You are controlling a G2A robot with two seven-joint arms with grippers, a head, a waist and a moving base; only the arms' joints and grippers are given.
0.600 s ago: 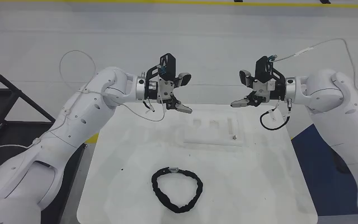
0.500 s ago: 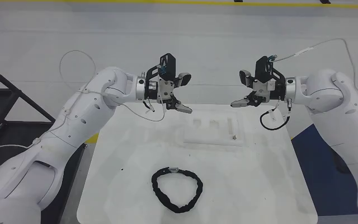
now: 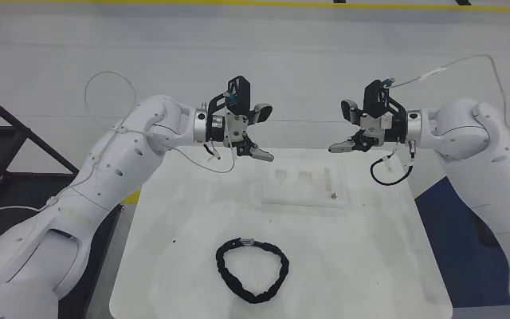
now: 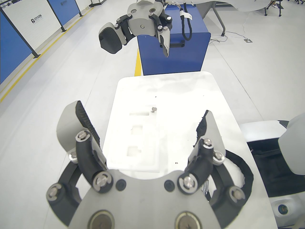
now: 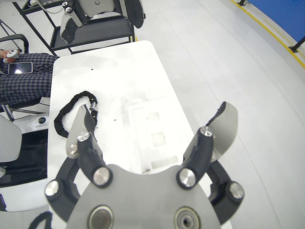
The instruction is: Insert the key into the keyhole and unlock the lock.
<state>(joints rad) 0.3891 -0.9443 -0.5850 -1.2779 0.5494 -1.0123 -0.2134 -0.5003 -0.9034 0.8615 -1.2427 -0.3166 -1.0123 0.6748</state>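
Observation:
A black chain lock (image 3: 252,271) lies coiled near the table's front edge, its metal lock end (image 5: 92,106) pointing up the table. The small key (image 3: 334,193) stands on a white foam tray (image 3: 303,191) at the table's back edge; in the left wrist view the key (image 4: 153,109) is beside the tray's long slot. My left gripper (image 3: 267,134) hangs open above the tray's left end, my right gripper (image 3: 339,127) open above its right end. Both face each other, well above the tray, with nothing between their fingers. The lock (image 4: 240,170) lies in front of the tray.
The tray (image 5: 152,129) has three rectangular cut-outs. A blue cabinet (image 4: 174,51) stands off the table's right side and a black metal rack (image 5: 90,36) off its left. White table surface (image 3: 358,263) spreads around the lock and tray.

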